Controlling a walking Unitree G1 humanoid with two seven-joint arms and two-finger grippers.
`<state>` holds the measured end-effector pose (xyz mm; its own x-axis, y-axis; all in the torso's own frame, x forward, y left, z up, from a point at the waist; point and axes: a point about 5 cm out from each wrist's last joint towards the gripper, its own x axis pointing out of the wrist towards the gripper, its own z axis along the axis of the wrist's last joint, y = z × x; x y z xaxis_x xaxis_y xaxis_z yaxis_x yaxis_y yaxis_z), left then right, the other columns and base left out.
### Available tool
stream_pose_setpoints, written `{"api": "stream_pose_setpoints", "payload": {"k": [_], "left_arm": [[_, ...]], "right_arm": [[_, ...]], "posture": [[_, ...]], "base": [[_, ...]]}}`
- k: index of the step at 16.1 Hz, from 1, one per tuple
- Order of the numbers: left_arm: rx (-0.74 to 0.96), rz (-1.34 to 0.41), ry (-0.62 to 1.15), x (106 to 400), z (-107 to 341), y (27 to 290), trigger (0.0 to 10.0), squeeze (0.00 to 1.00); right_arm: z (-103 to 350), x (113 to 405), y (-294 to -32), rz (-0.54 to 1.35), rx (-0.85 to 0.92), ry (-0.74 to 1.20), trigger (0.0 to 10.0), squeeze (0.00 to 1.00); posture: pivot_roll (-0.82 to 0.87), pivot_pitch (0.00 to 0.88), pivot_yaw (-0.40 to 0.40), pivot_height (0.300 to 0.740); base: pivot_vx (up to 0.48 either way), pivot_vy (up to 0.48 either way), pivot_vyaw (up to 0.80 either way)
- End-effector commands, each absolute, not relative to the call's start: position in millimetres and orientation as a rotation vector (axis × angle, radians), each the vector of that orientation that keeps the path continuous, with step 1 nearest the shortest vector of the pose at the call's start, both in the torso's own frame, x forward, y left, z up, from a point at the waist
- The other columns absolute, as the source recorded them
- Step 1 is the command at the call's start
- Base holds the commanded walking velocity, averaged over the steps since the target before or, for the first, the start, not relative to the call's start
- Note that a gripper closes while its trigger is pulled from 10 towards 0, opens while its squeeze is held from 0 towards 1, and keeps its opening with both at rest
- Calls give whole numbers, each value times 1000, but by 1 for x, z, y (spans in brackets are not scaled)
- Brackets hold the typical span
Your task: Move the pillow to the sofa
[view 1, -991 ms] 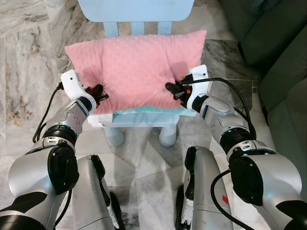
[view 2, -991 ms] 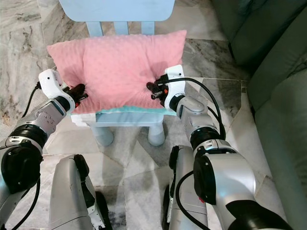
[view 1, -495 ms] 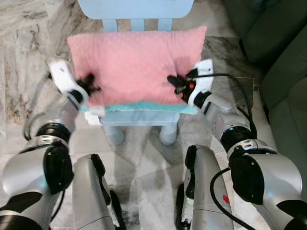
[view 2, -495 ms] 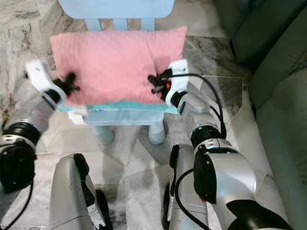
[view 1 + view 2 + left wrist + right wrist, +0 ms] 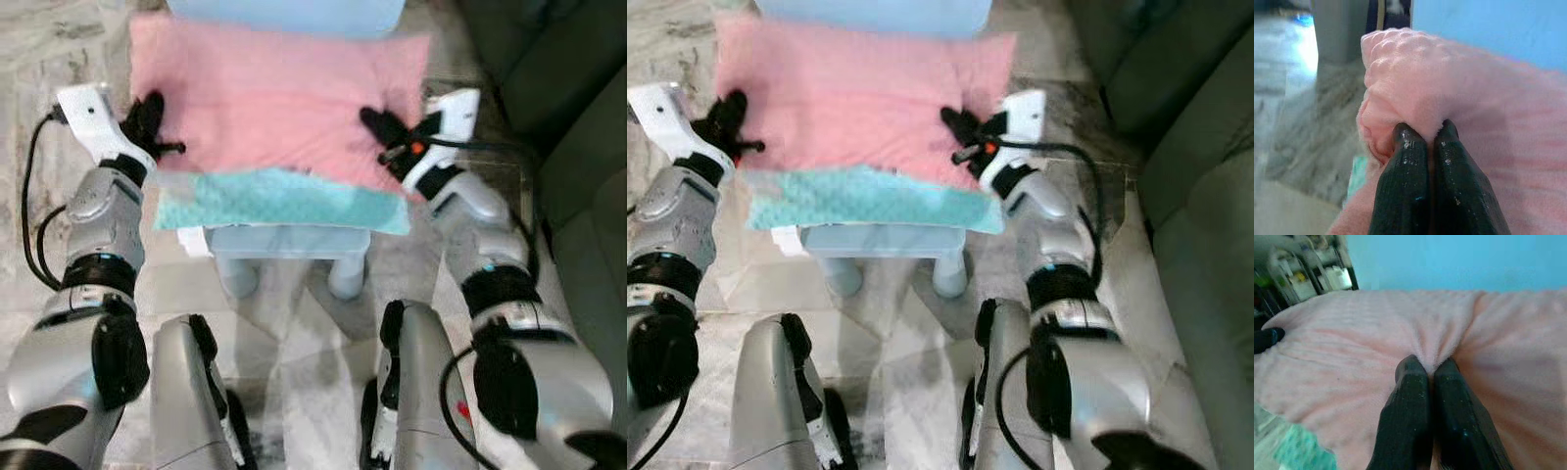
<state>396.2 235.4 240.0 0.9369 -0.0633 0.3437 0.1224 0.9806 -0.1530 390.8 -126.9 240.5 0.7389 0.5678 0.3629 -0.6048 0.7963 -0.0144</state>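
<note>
Pink, nubby fleece on top and teal underneath: pillow held just above the pale blue chair, its near edge sagging so the teal face shows. Long axis running left to right across the body, with one end pinched at each side. Left hand clenched on the pillow's left end, a wad of fabric bunched between the black fingers. Right hand clenched on the right end, fingers drawn tight together with the cloth puckered into a crease between them. Sofa, dark green, lying off to the robot's right, so right arm nearer the goal and left arm trailing.

Judged from this: pillow lifted but not yet carried; coming move a turn or sidestep to the right, both arms swinging together to keep the long axis level. Grip looks shallow, a pinch of cover rather than of stuffing, so a slip at either end seems the main risk. Soft and limp, likely to droop in the middle. Marble floor below.
</note>
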Motion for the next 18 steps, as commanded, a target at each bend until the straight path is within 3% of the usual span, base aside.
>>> {"api": "stream_pose_setpoints", "payload": {"k": [1, 5, 7, 8, 13, 17, 18], "left_arm": [[-167, -51, -382, 390, 240, 248, 0, 0], [-167, -40, -418, 373, 217, 235, 0, 0], [-167, -32, -397, 365, 204, 229, 0, 0], [-178, -58, -319, 344, 171, 213, 0, 0], [-181, -97, -168, 299, 124, 185, 0, 0], [-124, -122, -93, 290, 113, 182, 0, 0], [-91, -101, -74, 290, 110, 184, 2784, 0]], "right_arm": [[248, 387, -137, 621, 108, -408, 0, 0], [234, 367, -154, 495, 149, -432, 0, 0], [229, 358, -155, 474, 135, -433, 0, 0], [212, 341, -155, 433, 116, -407, 0, 0], [168, 291, -149, 311, 93, -298, 0, 0], [164, 284, -156, 276, 8, -267, 0, 0], [163, 282, -160, 260, 8, -253, 0, 0]], "posture": [[-126, 134, -2, 473], [-123, 0, 23, 473], [-121, 0, 26, 473], [-118, 0, 31, 473], [-139, 0, 56, 473], [-160, 0, 81, 473], [-159, 0, 79, 473]], "base": [[0, 0, 0], [0, 0, 0], [0, 0, 0], [0, 0, 0], [0, 0, 0], [0, 0, 0], [0, 0, 0]]}}
